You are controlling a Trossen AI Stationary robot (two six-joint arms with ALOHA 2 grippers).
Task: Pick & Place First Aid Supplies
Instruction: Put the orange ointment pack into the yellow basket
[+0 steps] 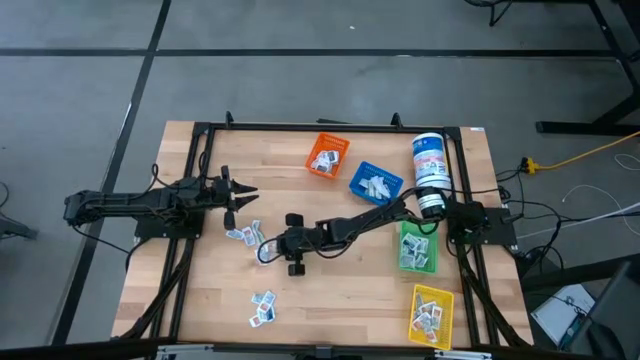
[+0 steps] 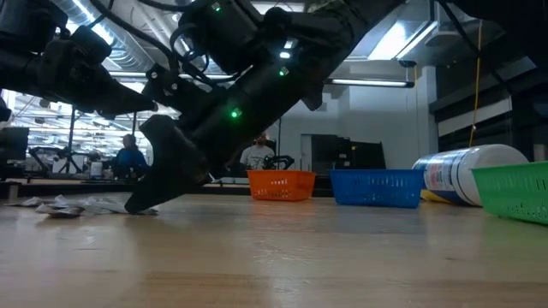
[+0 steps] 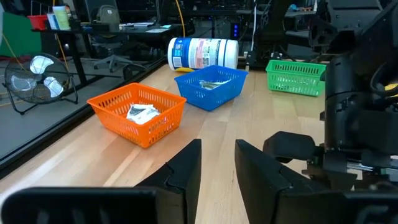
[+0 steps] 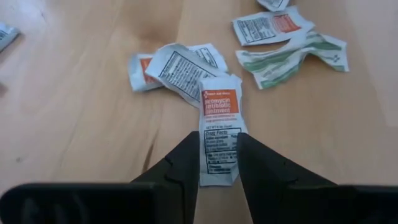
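Note:
Small white first aid packets lie flat on the wooden table in two loose groups, one at centre left (image 1: 243,233) and one near the front edge (image 1: 263,308). My right gripper (image 1: 265,248) reaches across the table to the centre-left group, slanting down, its tips low at the table (image 2: 141,205). Its open fingers stand on either side of the near end of an orange-labelled packet (image 4: 219,124), whose far end lies on another packet (image 4: 177,68). My left gripper (image 3: 217,168) waits open and level at the table's left (image 1: 240,195), with nothing between its fingers. My right gripper has its fingers (image 4: 185,163) beside the two long edges of the orange-labelled packet's near end (image 4: 217,168), coming slanted down along the packet. The packet lies flat on the table. Whether the fingers touch its edges I cannot tell.
An orange bin (image 1: 326,155) and a blue bin (image 1: 375,183) stand at the back, a green bin (image 1: 417,247) and a yellow bin (image 1: 432,312) at the right, all holding packets. A white canister (image 1: 430,170) lies on its side at the back right. People show in the room beyond.

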